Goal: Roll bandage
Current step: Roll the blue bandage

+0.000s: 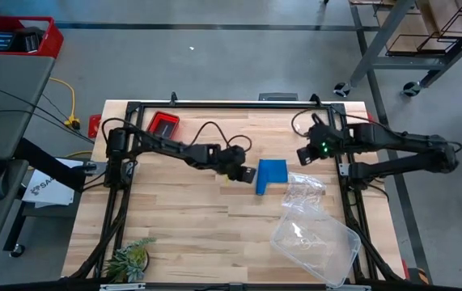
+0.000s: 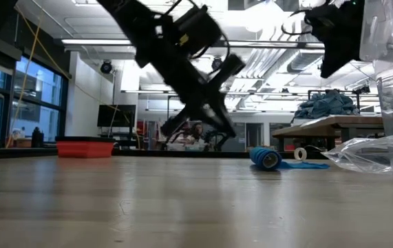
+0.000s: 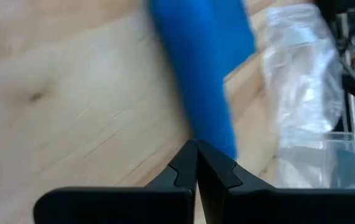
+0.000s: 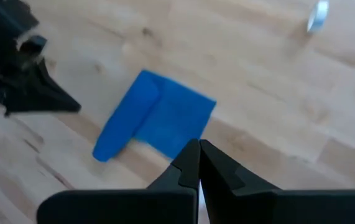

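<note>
Both arms reach inward and face each other. The left gripper (image 1: pixel 249 174) has its jaws pressed together, tips low. The right gripper (image 1: pixel 304 155) sits higher, jaws likewise closed and empty.

My left wrist view is smeary: the bandage (image 3: pixel 202 68) is a blue blur that runs off the top edge. The clear plastic bag (image 3: pixel 301 81) is fuzzy too. In the low view, my arms are cut off at the top, and the people far behind are too tiny to make out.
</note>
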